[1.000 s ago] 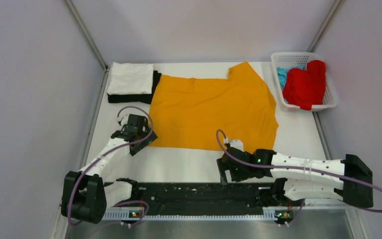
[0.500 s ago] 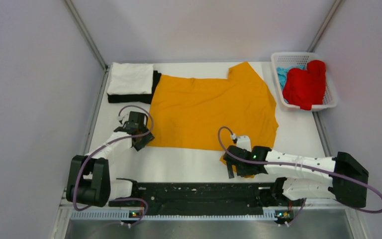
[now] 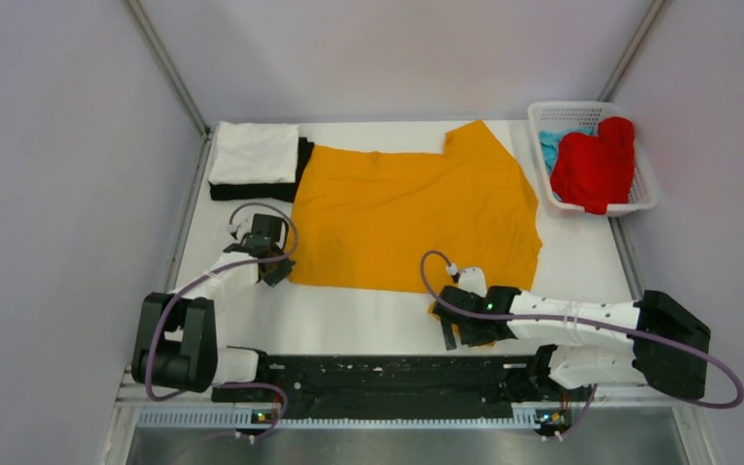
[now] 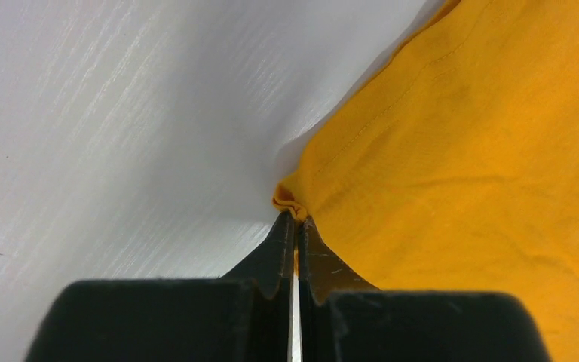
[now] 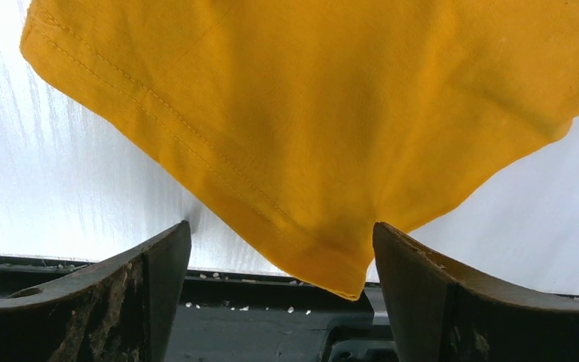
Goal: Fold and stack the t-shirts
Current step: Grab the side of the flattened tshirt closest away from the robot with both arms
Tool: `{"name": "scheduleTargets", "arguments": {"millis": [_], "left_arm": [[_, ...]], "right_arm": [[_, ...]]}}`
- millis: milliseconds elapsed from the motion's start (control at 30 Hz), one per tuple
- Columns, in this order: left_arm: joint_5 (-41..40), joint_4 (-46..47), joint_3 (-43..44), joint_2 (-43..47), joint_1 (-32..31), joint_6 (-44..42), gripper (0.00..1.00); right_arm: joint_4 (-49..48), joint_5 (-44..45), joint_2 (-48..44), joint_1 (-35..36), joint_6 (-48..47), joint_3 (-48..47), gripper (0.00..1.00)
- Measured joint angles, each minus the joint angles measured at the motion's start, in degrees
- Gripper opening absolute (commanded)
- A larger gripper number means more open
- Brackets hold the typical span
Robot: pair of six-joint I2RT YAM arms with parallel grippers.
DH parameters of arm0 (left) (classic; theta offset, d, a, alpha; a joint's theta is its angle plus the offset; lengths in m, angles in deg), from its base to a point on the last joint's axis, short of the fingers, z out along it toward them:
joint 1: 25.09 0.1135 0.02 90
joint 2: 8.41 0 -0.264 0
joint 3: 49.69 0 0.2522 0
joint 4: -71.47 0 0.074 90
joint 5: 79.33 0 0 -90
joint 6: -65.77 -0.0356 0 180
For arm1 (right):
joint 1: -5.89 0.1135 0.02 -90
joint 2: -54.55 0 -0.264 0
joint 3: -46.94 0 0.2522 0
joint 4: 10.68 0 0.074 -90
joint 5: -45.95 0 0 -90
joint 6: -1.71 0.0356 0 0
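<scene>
A mustard t-shirt [image 3: 407,208] lies spread flat across the middle of the table. At its near-left corner my left gripper [image 3: 276,271] is shut on the hem, and a small bunch of mustard cloth [image 4: 290,200] is pinched at the left gripper's tips [image 4: 295,222]. At the shirt's near edge, right of centre, my right gripper [image 3: 457,325] stands open. A pointed flap of the mustard shirt [image 5: 324,249] hangs between the right gripper's fingers [image 5: 280,226], and neither pad presses on it. A folded white t-shirt [image 3: 254,152] rests on a folded black t-shirt [image 3: 252,191] at the back left.
A white lattice basket [image 3: 642,203] at the back right holds a red t-shirt [image 3: 596,165] and a light blue one [image 3: 549,145]. A black rail [image 3: 387,373] runs along the table's near edge under the right gripper. Grey walls close in on both sides.
My left gripper has shut on the mustard shirt's near-left corner. My right gripper slid forward so the shirt's flap now sits between its open fingers.
</scene>
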State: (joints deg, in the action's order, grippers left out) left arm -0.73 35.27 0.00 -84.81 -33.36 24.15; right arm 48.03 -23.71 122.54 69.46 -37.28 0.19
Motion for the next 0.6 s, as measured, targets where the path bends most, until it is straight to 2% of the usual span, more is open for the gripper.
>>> {"name": "scheduleTargets", "arguments": {"millis": [600], "left_arm": [[1.51, -1.11, -3.3, 4.68, 0.0, 1.49, 0.0]], "right_arm": [[0.37, -0.94, 0.02, 0.0, 0.44, 0.28, 0.58]]}}
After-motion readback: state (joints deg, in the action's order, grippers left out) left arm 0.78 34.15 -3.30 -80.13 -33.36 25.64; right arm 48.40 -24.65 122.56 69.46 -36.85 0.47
